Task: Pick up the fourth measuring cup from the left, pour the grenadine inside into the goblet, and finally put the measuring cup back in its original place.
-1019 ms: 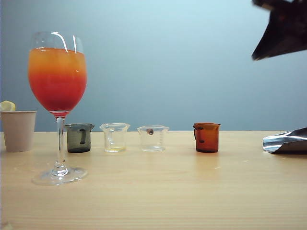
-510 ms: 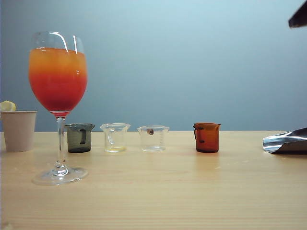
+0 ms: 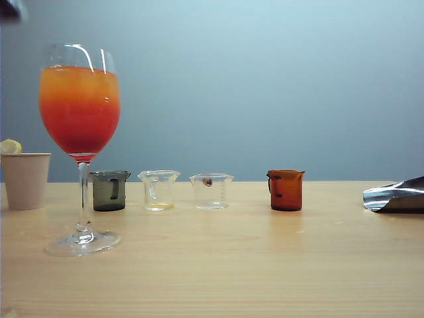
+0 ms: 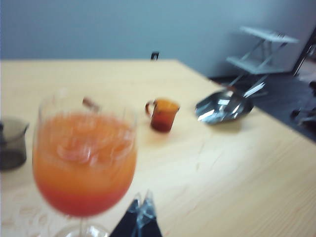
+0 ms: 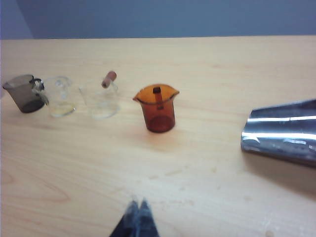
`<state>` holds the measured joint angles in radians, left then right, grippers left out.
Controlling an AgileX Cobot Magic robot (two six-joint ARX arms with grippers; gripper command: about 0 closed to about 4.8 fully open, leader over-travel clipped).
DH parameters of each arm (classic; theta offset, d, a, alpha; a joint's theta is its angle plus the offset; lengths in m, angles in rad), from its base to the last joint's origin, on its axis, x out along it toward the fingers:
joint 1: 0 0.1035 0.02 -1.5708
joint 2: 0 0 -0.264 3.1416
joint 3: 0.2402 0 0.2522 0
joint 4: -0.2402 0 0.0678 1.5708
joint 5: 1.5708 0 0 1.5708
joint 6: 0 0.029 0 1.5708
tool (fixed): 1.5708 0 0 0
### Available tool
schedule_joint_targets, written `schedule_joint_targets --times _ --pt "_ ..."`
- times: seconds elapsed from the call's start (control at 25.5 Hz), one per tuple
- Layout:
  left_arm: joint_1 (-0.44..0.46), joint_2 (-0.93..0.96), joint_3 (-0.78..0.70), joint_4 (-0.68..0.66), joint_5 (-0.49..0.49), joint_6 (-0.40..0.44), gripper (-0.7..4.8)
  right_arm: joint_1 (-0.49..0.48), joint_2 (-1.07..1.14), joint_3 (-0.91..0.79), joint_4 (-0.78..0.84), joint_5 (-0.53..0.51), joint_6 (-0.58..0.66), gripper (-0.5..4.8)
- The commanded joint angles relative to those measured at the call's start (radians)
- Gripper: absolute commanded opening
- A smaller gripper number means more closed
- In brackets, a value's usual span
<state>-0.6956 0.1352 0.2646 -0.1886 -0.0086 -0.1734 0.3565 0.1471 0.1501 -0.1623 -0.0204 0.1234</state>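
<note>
So the amber measuring cup is sitting upright on the wooden table, fourth in the row of little cups, well apart from the goblet over on the left side. It's looking empty from the right wrist view. The goblet is standing full of an orange drink, with the grenadine showing as a deep red band sinking toward the bottom of the bowl.

Rest of the row: a smoky grey cup just behind the goblet's stem, then two clear cups next to each other. A beige paper cup is sitting at the far left, and a shiny metal scoop is lying at the right edge.

The right gripper is hanging above bare table in front of the amber cup, fingertips pinched together, gripping nothing. The left gripper is hovering right by the goblet, tips also looking pressed together and empty, though that view is blurry.
</note>
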Motion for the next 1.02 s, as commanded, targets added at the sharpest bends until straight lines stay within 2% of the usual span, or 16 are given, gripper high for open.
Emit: schedule_joint_targets --times 0.04,0.35,0.47,0.82,1.02 --pt "0.000 0.000 -0.062 0.060 0.005 -0.005 -0.06 0.000 -0.047 -0.035 0.002 0.002 0.005 -0.08" --pt "0.000 0.000 -0.224 0.258 0.005 -0.030 -0.06 0.000 -0.137 -0.119 -0.028 0.025 0.005 -0.09" --pt "0.000 0.000 -0.248 0.284 0.005 -0.029 -0.06 0.000 -0.145 -0.134 -0.013 0.027 0.005 -0.09" --pt "0.000 0.001 -0.256 0.243 0.013 -0.002 -0.05 0.000 -0.146 -0.149 -0.011 0.033 -0.018 -0.08" --pt "0.000 0.001 -0.256 0.224 0.009 0.001 -0.05 0.000 -0.146 -0.149 -0.014 0.032 -0.023 0.09"
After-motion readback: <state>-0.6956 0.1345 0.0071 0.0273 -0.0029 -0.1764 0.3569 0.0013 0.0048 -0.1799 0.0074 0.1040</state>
